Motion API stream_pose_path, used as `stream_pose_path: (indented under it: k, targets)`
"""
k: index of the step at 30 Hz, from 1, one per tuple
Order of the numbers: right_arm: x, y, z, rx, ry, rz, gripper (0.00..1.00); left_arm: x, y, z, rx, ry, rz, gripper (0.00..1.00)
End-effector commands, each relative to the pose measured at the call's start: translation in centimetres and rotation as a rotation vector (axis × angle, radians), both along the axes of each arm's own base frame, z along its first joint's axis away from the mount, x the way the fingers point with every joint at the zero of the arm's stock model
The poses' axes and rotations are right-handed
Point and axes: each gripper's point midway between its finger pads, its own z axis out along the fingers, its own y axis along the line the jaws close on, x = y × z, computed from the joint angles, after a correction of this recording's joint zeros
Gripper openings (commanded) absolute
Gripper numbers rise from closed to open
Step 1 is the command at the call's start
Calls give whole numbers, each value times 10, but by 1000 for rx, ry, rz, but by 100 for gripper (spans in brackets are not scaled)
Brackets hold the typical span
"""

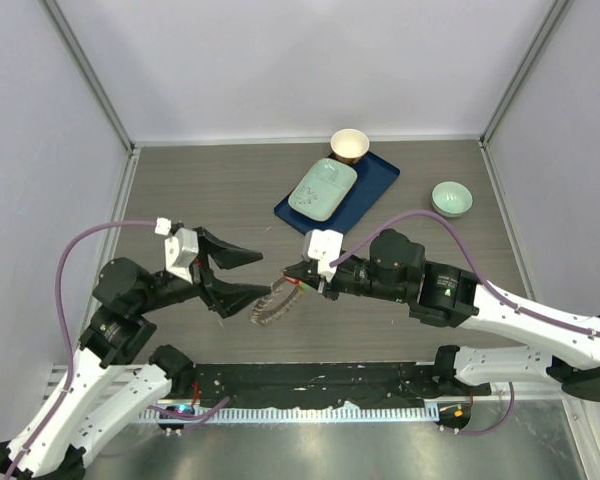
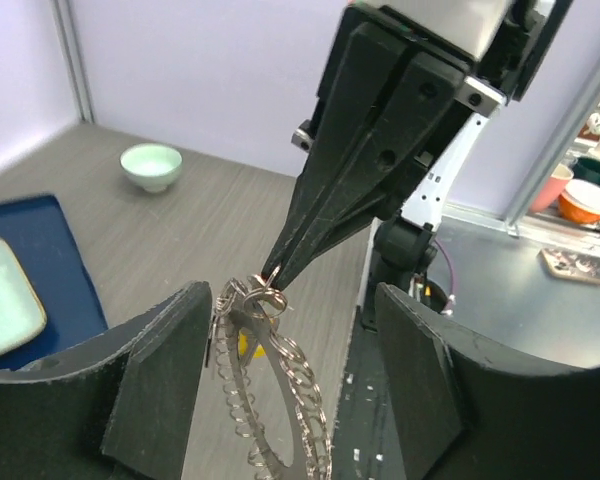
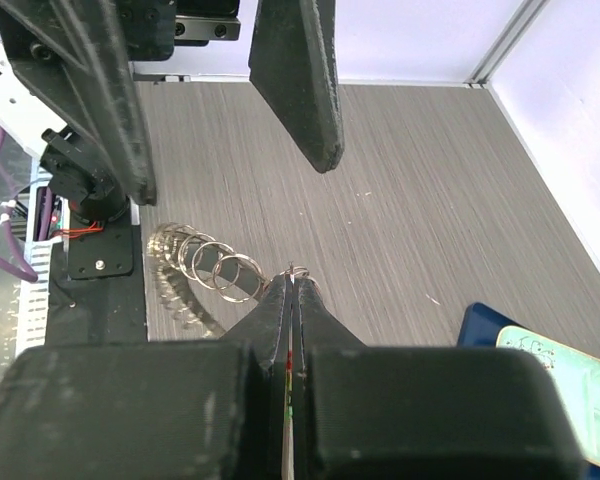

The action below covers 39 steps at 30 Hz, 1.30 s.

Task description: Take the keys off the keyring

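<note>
The keyring is a grey metal ring fringed with small silvery rings. It stands on edge, held up well above the table. My right gripper is shut on a small silvery ring at its top. In the right wrist view its jaws are pressed together, and thin red and green slivers of the keys show in the slit. In the left wrist view the keyring hangs between my open left gripper's fingers, touching neither. An orange-yellow key head shows behind the ring.
A blue tray at the back holds a pale green plate. A beige cup stands behind it and a pale green bowl to its right. A black strip runs along the near edge.
</note>
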Motion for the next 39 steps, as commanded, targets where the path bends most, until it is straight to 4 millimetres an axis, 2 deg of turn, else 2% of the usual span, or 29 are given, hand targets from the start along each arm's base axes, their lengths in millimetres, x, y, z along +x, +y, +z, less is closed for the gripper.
stream_pose_path:
  k: [1, 2, 3, 4, 6, 8, 9, 10, 11, 12, 13, 15, 18, 21, 25, 28, 33, 37, 39]
  targets:
    - [8, -3, 41, 129, -57, -50, 1, 16, -2, -8, 10, 257, 75, 68]
    - [10, -4, 42, 133, -59, -61, 1, 29, 1, -10, -19, 352, 158, 63]
    - [12, -3, 41, 132, -57, -69, 1, 34, 5, -6, -32, 395, 202, 54]
    - [14, -2, 39, 128, -58, -75, 1, 39, 5, -21, 9, 481, 241, 50]
    - [21, -4, 42, 138, -62, -121, 1, 34, 3, -16, 9, 573, 224, 48]
    - [25, -2, 41, 137, -61, -141, 1, 35, -3, -20, 6, 675, 210, 39]
    - [31, -3, 41, 139, -59, -173, 1, 29, -7, -18, -9, 734, 174, 30]
    - [33, -3, 42, 142, -56, -184, 1, 28, -8, -14, -26, 750, 166, 29]
    - [34, -2, 44, 151, -59, -190, 1, 27, -7, -11, -42, 762, 167, 31]
    - [36, -3, 44, 155, -53, -202, 1, 32, -5, -9, -69, 778, 199, 41]
    - [37, -3, 44, 158, -54, -208, 1, 30, -3, -8, -77, 796, 208, 46]
    - [41, -3, 43, 159, -52, -232, 1, 23, 2, 8, -104, 754, 191, 56]
    - [47, -4, 42, 153, -51, -263, 1, 15, 10, 29, -133, 667, 186, 62]
    - [49, -2, 41, 151, -44, -276, 1, 22, 12, 30, -101, 614, 220, 62]
    - [54, 1, 42, 162, -22, -302, 1, 35, 4, 11, -26, 642, 245, 54]
    - [58, 2, 44, 174, -9, -326, 1, 47, 4, 1, 8, 602, 282, 49]
    - [64, 4, 43, 188, 44, -374, 1, 65, 9, -11, 83, 467, 354, 46]
    - [71, 5, 42, 164, 95, -425, 1, 77, 16, -26, 128, 452, 421, 45]
    - [77, 9, 31, 120, 111, -454, 1, 84, 20, -37, 133, 448, 466, 44]
